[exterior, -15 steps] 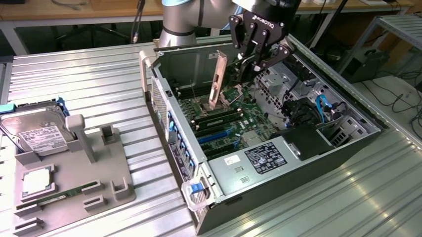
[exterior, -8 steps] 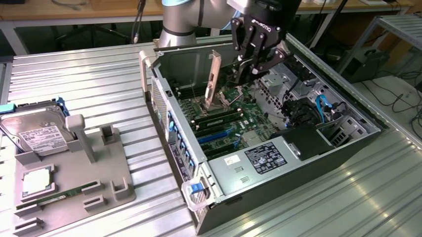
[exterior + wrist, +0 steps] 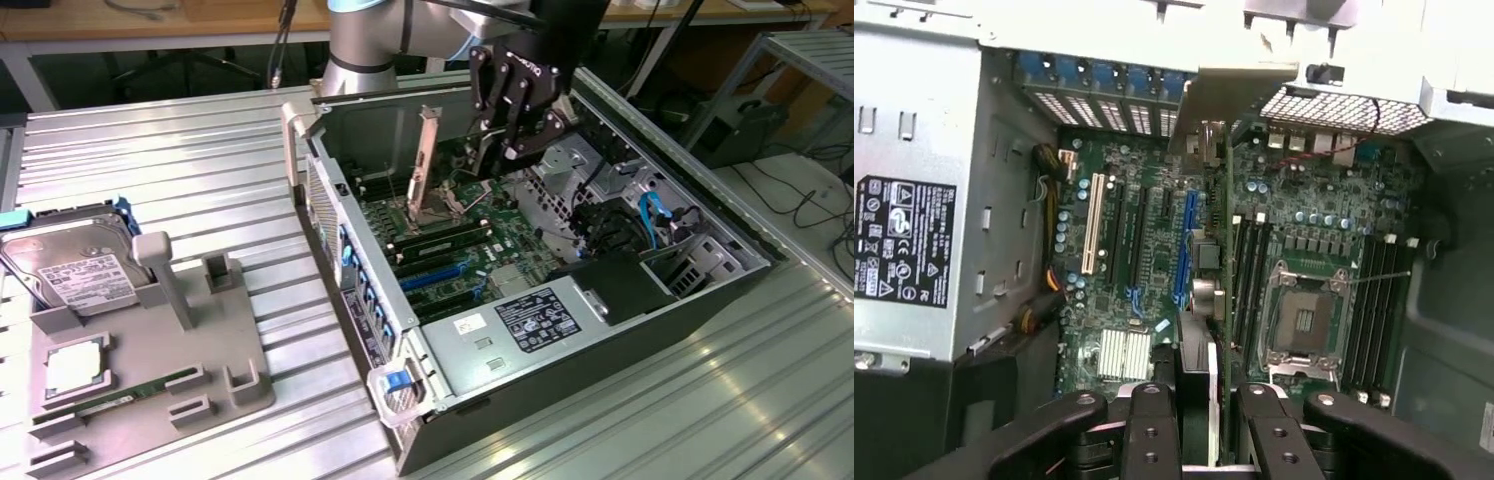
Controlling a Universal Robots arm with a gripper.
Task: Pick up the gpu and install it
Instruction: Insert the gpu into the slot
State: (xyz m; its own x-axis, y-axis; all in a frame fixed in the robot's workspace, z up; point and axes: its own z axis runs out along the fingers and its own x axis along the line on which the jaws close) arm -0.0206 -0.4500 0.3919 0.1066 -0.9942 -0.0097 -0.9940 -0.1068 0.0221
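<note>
Currently: thin flat green GPU card with silver end bracket (image 3: 424,160), clamped edge-up in black gripper (image 3: 1199,395), hanging directly below it over green motherboard (image 3: 1154,250). Light, stiff, fragile; hold by top edge.

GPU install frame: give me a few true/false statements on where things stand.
1. The gripper holds the gpu above the open computer case. True.
2. The gpu lies flat on the gray tray. False: it stands on edge inside the case, over the motherboard.
3. A hard drive leans on the gray tray at the exterior view's left. True.
4. The case's side panel is closed. False: the case is open and its inside shows.
5. The power supply with its label sits inside the case. True.
</note>
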